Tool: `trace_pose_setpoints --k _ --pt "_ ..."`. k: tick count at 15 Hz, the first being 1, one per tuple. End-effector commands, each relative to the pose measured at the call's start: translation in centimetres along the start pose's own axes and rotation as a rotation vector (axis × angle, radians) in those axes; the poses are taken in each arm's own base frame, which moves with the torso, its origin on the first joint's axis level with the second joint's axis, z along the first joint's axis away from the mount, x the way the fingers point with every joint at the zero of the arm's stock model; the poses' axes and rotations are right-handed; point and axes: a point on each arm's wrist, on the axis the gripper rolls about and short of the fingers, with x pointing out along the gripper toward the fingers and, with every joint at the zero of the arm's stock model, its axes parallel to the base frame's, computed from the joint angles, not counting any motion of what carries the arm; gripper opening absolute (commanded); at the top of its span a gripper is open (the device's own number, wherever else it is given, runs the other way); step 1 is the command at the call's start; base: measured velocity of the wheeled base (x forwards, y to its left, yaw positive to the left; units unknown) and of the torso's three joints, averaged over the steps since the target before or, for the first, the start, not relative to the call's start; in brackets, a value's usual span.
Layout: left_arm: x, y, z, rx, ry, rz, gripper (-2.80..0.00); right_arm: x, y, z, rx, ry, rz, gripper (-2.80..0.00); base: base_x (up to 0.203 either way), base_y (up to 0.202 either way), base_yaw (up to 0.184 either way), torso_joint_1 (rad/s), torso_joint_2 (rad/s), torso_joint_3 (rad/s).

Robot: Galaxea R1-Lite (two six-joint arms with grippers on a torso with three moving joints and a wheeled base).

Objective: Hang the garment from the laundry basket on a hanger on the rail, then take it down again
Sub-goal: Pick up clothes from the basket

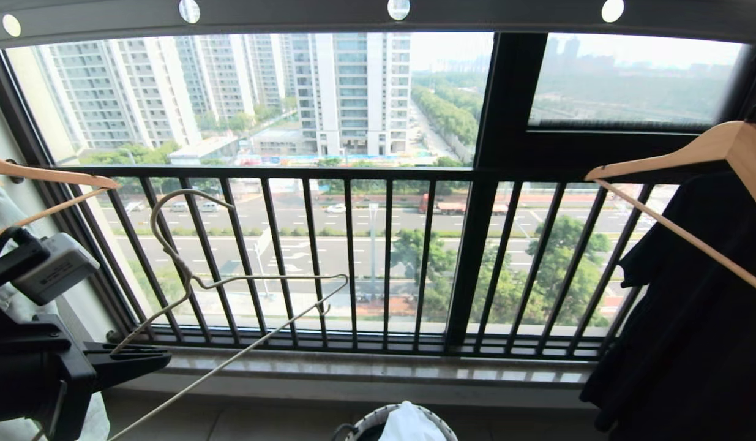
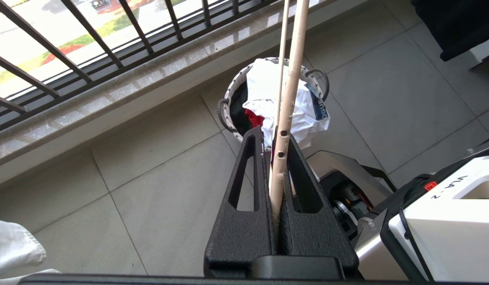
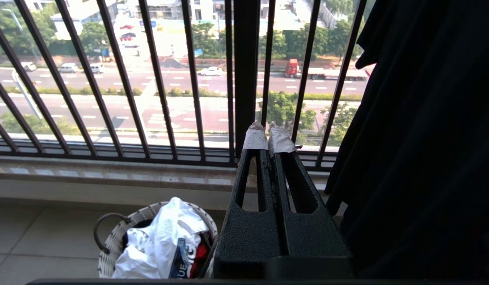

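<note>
Left claw [image 2: 274,146] clamped tight on the hanger [image 1: 231,288], low at robot's left in head view, hook end angled up twd window railing [image 1: 353,257]. Right claw [image 3: 268,140] pressed together, holding nothing, pointing at the railing beside a black hanging garment [image 3: 426,138].

Garment [image 3: 161,241] not picked up yet: heaped in laundry basket [image 3: 109,253] on the floor below the sill, logo edge showing, bit of red cloth [image 3: 198,253] tucked alongside. Rail [image 1: 414,15] overhead, across top of head view.

Risks, by judgement: thin wire gripped near one end only, so could twist or slip in the jaws once shirt weight goes on. Hook could snag railing bars. Pulling the tee might drag red cloth out too.

Count: 1 wire hanger, 2 wooden hangers [image 1: 708,153], 1 basket, 1 white tee, 4 rail holes in shot.
</note>
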Motion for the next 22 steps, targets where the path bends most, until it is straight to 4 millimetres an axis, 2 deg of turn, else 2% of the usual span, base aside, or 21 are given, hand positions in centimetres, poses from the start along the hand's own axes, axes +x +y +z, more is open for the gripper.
trace_pose_setpoints --k 1,5,22 --pt "0.08 0.07 0.09 0.007 -0.01 0.001 -2.8 0.01 0.0 -0.02 -0.001 0.001 0.0 -2.8 0.0 0.0 0.0 -0.134 0.32 0.159" --pt "0.61 0.23 -0.23 0.024 -0.039 0.009 -2.8 0.01 0.0 0.01 0.0 0.001 0.0 -2.8 0.0 0.0 0.0 -0.146 0.31 0.164" --pt "0.55 0.12 -0.31 0.025 -0.041 0.004 -2.8 0.02 0.0 -0.03 -0.001 0.002 0.0 -2.8 0.0 0.0 0.0 -0.163 0.36 0.199"
